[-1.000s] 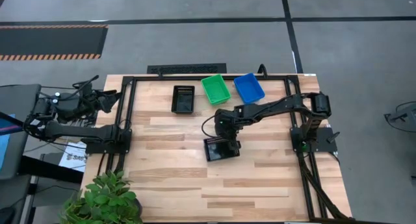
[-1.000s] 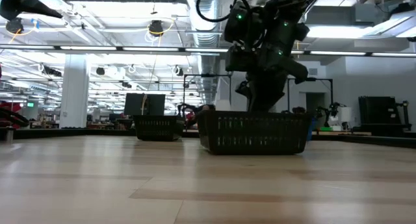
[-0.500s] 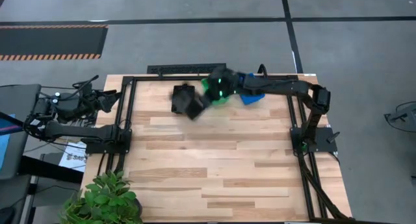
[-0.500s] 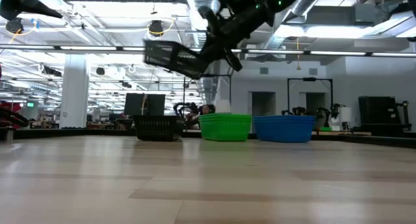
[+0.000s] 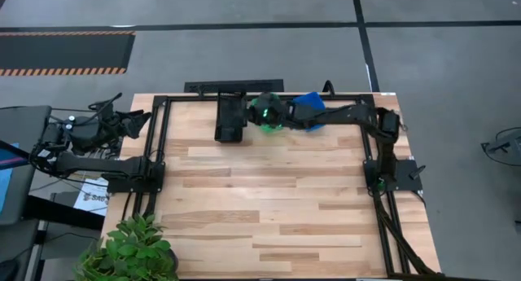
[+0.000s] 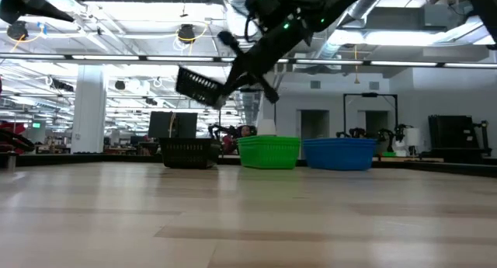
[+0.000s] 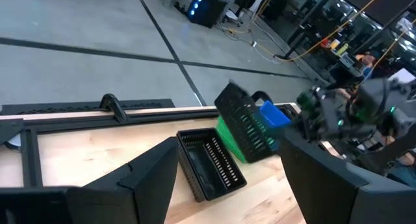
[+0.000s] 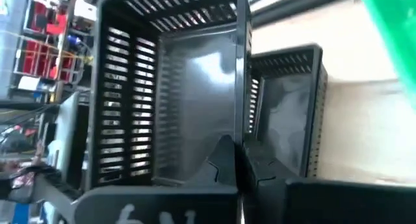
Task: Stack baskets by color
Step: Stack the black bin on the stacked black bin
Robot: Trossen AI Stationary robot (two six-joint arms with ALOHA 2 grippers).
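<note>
While outstretched, right gripper (image 6: 230, 88) lifts tilted black basket (image 6: 200, 86)

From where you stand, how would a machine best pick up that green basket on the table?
Probably by one rim wall of the green basket, coming straight down from above. It sits upright with its mouth open, and its thin mesh wall suits a narrow pinch, much as the right pincer grips the black basket by its wall.

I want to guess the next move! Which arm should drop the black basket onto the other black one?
The right arm. Its gripper is shut on the black basket, tilted in the air just above the other black basket. The left gripper waits open at the table's left edge.
</note>
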